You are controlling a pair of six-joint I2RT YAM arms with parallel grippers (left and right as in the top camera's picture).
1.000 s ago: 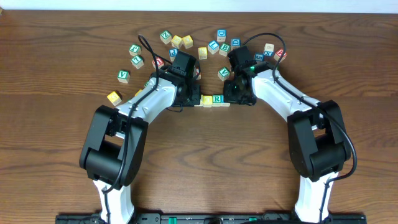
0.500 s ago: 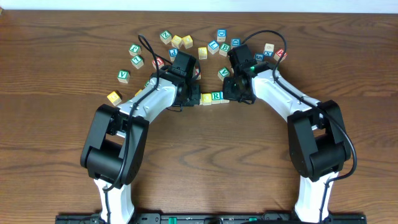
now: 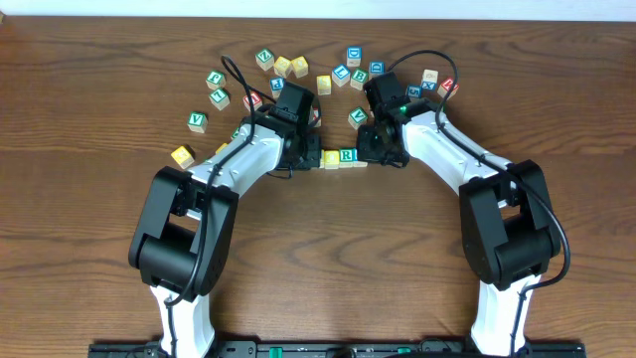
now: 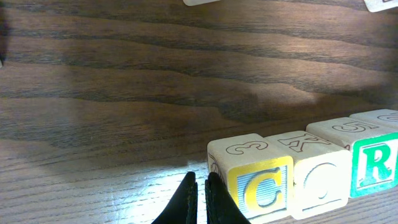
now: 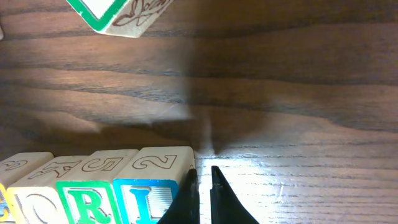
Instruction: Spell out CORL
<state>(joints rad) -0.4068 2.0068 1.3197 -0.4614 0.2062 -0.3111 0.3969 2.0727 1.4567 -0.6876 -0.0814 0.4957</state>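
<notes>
Four touching blocks (image 5: 106, 186) sit hemmed between closed left gripper (image 4: 199, 198) and right gripper (image 5: 203, 190).

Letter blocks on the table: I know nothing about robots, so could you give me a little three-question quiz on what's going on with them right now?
1. True or false: the L block stands directly beside the R block in the row.
2. Which block is nearest the left gripper? A) C block B) R block C) L block
3. Fill in: the numeral on the back face of the L block is ___.

Key: 1 true; 2 A; 3 the numeral 2.
</notes>
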